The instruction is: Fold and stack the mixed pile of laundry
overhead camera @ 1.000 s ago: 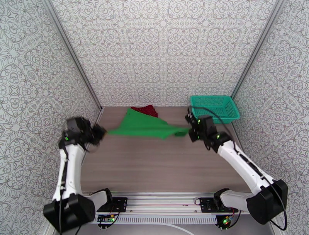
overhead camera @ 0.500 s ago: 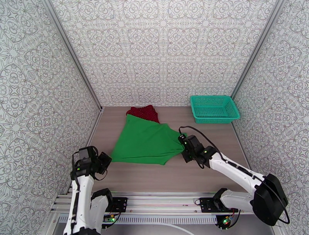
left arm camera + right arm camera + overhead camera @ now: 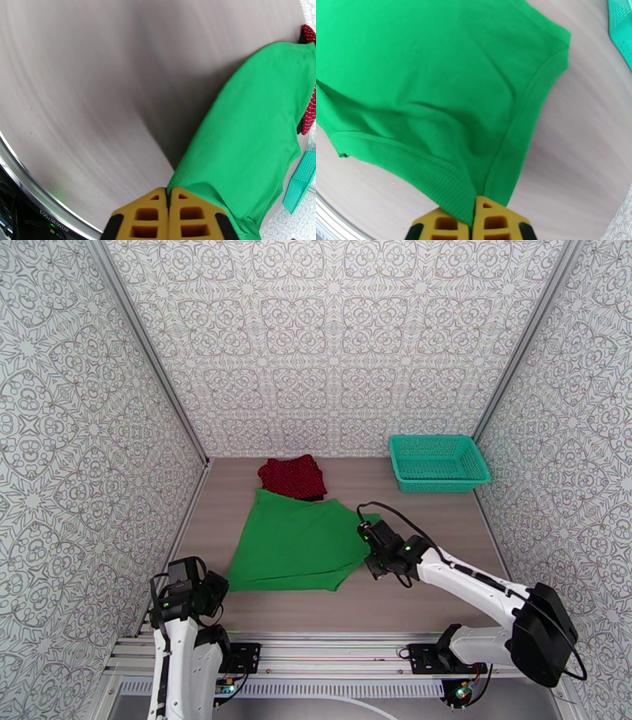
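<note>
- Left fingers [image 3: 170, 201]: pressed together at the near-left of the table [image 3: 316, 607]. The near-left corner of the green garment [image 3: 296, 544] is caught at their tips, so far as the wrist view tells.
- Green garment: spread mostly flat mid-table, its far edge touching the dark red dotted garment [image 3: 292, 475], which lies small and squared at the back.
- Handling, judged: light, limp knit with no stiffness. It will likely sag and crease between two holds, and drag rather than slide on the wood-grain top. Not fragile.
- Where to hold, by my reckoning: corners and ribbed hems, where doubled cloth gives some bite. A pinch in mid-panel would only raise a tent.
- Right fingers [image 3: 474, 209]: clamped on the green hem at the near-right corner, the ribbed band running into the pinch and the cloth fanning away from it.
- Teal basket [image 3: 442, 481]: far right, well apart from the cloth.
</note>
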